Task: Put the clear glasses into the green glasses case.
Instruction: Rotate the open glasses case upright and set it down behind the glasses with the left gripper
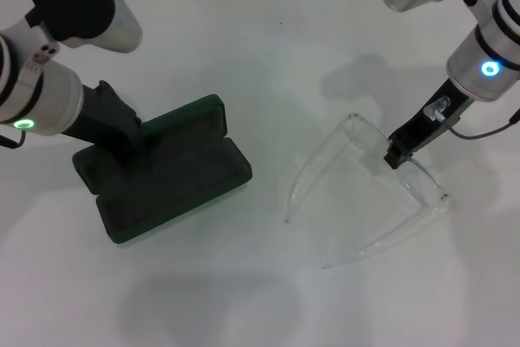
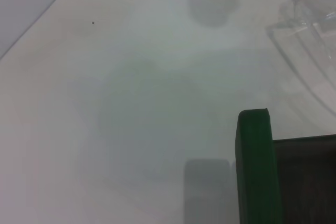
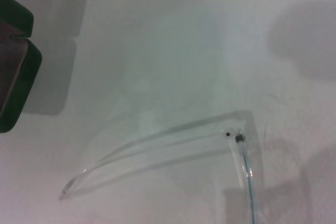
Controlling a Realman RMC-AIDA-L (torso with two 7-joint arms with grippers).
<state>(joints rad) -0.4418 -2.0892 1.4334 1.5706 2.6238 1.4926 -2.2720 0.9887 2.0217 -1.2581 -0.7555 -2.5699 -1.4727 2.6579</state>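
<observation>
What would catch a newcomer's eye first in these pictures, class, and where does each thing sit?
The green glasses case is held open above the table's left side, with the left gripper at its far left end. To the right, the clear glasses rest unfolded on the white table, and the right gripper is down at their lens.

No readable text, labels, brands or nos. anywhere: none on the green glasses case, the clear glasses or the arms.
</observation>
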